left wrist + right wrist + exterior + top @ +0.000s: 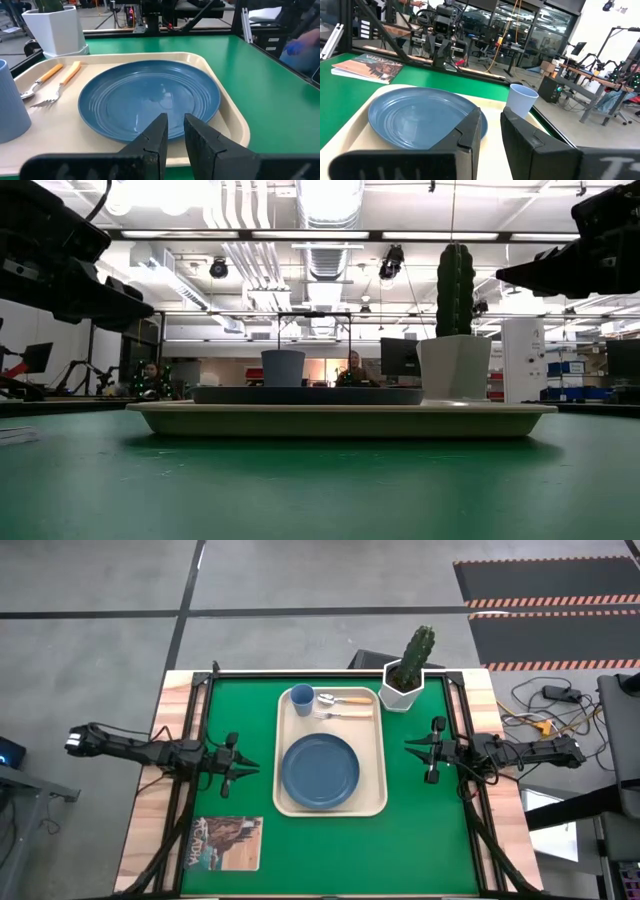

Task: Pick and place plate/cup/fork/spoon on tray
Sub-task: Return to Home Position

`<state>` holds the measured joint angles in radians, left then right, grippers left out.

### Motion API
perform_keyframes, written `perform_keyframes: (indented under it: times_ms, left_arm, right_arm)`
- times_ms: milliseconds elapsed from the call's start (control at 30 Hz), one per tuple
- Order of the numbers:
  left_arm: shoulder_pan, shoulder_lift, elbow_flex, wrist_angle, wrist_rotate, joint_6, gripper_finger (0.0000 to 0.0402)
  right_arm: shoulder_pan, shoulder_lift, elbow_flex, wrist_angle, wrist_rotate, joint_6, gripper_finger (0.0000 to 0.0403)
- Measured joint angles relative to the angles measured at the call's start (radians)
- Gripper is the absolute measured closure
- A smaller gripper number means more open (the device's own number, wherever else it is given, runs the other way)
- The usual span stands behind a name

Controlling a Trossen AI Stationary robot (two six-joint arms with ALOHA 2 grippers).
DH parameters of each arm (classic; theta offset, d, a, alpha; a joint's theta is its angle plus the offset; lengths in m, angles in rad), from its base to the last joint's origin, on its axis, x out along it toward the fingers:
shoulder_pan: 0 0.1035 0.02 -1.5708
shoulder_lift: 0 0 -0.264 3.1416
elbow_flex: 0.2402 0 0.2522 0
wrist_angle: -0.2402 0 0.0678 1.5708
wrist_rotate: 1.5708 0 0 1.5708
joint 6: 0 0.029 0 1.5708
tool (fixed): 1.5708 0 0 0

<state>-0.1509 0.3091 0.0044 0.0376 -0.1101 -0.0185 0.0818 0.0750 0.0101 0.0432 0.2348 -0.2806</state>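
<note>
The cream tray (378, 802) lies in the middle of the green table. On it rest the dark blue plate (320, 770) on the near half, the blue cup (302, 698) upright at the far left corner, and the spoon (345, 699) and the fork (342, 713) lying side by side to the cup's right. My left gripper (254, 768) hovers left of the tray, fingers close together and empty, pointing at the plate (150, 97). My right gripper (408, 747) hovers right of the tray, fingers close together and empty.
A white hexagonal pot with a cactus (405, 688) stands just off the tray's far right corner. A picture-covered booklet (225, 842) lies at the near left. Bare green mat lies near the tray's front and on both sides.
</note>
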Motion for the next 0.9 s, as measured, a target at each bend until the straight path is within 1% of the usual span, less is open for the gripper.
perform_keyframes:
  times_ms: [900]
  left_arm:
    - [0.0, 0.055, 0.0, 0.0, 0.0, 0.0, 0.0357]
  right_arm:
    - [0.0, 0.0, 0.0, 0.0, 0.0, 0.0, 0.0339]
